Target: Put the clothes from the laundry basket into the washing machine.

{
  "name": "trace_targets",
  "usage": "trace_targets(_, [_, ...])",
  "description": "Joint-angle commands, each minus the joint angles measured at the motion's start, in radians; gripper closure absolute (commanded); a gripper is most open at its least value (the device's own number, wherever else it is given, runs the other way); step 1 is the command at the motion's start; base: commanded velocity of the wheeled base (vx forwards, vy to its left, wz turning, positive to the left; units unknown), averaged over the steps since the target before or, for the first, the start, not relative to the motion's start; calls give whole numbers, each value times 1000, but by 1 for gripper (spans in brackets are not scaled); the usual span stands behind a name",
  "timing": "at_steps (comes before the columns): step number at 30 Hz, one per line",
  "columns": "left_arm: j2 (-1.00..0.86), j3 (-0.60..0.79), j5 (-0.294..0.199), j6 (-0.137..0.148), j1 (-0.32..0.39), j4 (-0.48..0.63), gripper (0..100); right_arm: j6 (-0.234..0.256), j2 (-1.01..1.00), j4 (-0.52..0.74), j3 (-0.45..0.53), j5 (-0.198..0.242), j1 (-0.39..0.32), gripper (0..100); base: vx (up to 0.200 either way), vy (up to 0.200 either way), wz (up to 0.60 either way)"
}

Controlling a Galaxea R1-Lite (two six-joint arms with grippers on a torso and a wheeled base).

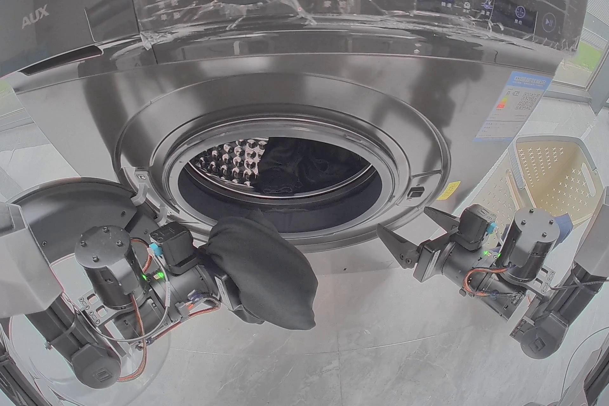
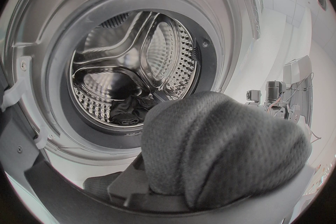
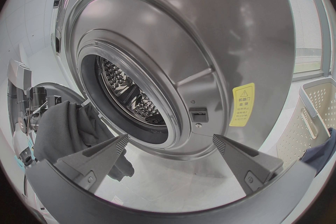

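Note:
The washing machine [image 1: 285,90] stands with its round door [image 1: 63,204] swung open to the left. Dark clothes [image 1: 298,163] lie in the steel drum [image 2: 154,56]. A dark grey garment [image 1: 266,271] hangs bunched over my left gripper [image 1: 219,290], which is shut on it just below the lower left rim of the opening; the cloth hides the fingers. The same garment [image 2: 217,144] sits in front of the drum mouth. My right gripper [image 1: 402,218] is open and holds nothing, low and to the right of the opening.
A cream perforated laundry basket [image 1: 552,172] stands on the floor at the machine's right, with a blue garment [image 3: 322,153] over its edge. Pale tiled floor [image 1: 380,337] lies bare between the two arms.

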Motion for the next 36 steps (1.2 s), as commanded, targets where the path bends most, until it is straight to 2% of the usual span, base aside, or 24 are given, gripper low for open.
trace_targets(1, [3,3,-1,1,0,0,100,0,3,-1,0,0,0,0,0,0,0])
trace_targets(13, [14,-2,2,5,-23,-2,100,2,5,0,0,0,0,0,0,0,0])
trace_targets(20, [14,-3,2,5,-26,-3,100,2,5,0,0,0,0,0,0,-200,0])
trace_targets(36, [20,-15,2,5,-23,-2,100,3,5,0,2,0,14,0,0,0,0])
